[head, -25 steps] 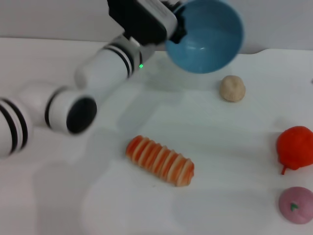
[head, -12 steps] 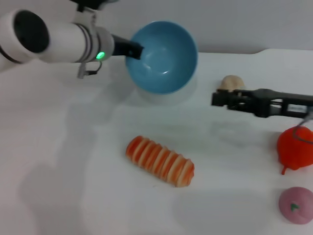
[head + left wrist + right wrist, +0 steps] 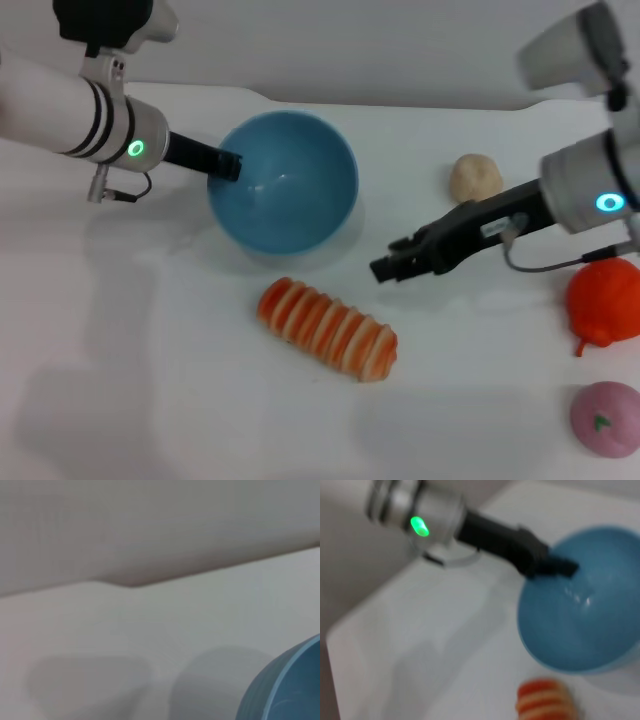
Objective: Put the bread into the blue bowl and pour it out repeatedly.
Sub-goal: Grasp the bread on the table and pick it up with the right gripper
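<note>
With the bread (image 3: 327,329) lying just beside the empty blue bowl (image 3: 285,195), the left gripper (image 3: 228,166) is clamping the bowl's rim while the right gripper (image 3: 385,268), finger state untellable, is hovering near the bread, loading undone.

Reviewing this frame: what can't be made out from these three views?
- Right gripper: head view shows its dark fingers lengthwise, open or shut unclear; right wrist view shows none.
- Blue bowl: left wrist view cuts it at the edge.
- Bread: right wrist view crops and blurs it.
- Left gripper grips the bowl's rim; underside contact hidden.
</note>
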Controlling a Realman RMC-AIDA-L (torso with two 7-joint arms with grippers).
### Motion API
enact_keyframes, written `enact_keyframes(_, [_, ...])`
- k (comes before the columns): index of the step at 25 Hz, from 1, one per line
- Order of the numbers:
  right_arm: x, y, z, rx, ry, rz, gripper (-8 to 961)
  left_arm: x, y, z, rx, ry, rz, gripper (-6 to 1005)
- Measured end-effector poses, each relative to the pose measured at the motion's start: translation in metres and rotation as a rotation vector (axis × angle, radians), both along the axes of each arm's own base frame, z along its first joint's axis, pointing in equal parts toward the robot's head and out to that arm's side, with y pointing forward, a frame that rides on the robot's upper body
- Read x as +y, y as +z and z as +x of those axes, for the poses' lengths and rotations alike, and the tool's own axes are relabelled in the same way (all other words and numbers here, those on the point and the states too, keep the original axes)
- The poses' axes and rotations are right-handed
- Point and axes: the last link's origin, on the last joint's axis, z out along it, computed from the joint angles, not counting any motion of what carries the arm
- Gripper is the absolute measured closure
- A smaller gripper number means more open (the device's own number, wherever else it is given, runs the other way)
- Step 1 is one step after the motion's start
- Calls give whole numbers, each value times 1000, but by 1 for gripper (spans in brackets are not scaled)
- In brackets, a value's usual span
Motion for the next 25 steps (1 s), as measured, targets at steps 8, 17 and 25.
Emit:
enact_keyframes(8, [-7, -39, -16, -178, 86, -59, 505, -2, 6, -5, -29, 37, 16, 999])
enact_keyframes(17, [-19, -68, -9, -278, 158, -71, 505, 1, 9, 2, -32, 17, 24, 999])
enact_keyframes(25, [-25, -91, -1, -303, 173, -18, 505, 2, 9, 5, -32, 5, 25, 1000])
